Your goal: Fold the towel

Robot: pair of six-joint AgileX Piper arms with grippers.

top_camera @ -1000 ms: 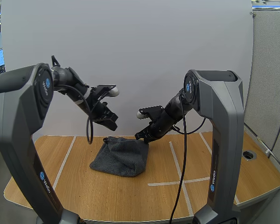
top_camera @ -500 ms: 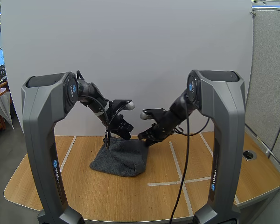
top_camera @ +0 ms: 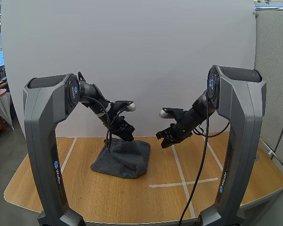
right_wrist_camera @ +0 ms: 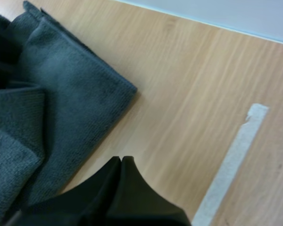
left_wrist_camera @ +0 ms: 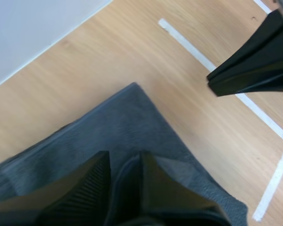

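Right fingers (top_camera: 165, 140) are backing off the towel (top_camera: 121, 160). A second ago they were sitting at its far right corner, and now they are hanging over bare surface (top_camera: 85, 197), clear of the cloth. In the right wrist view they are lying together as one dark wedge (right_wrist_camera: 121, 165), closed on nothing. The towel's folded corner (right_wrist_camera: 61, 89) is lying just ahead of them and a white tape line (right_wrist_camera: 231, 160) is running along their other side.

Left fingers (top_camera: 126, 133) are doing the opposite. A second ago they were raised and off to the side; now they are hovering at the middle of the towel's far edge. In the left wrist view they are standing slightly apart (left_wrist_camera: 96, 183), ribbed faces inward, with grey cloth (left_wrist_camera: 132, 122) directly beneath and showing in the gap. They are not visibly biting it, so I am reading them as open.

The towel is lying as a thick, lumpy folded heap under the left fingers, not flat. My read is that the right side has let go and the left is taking over. The fold looks partway done, and the heap is probably needing another fold or a flattening.
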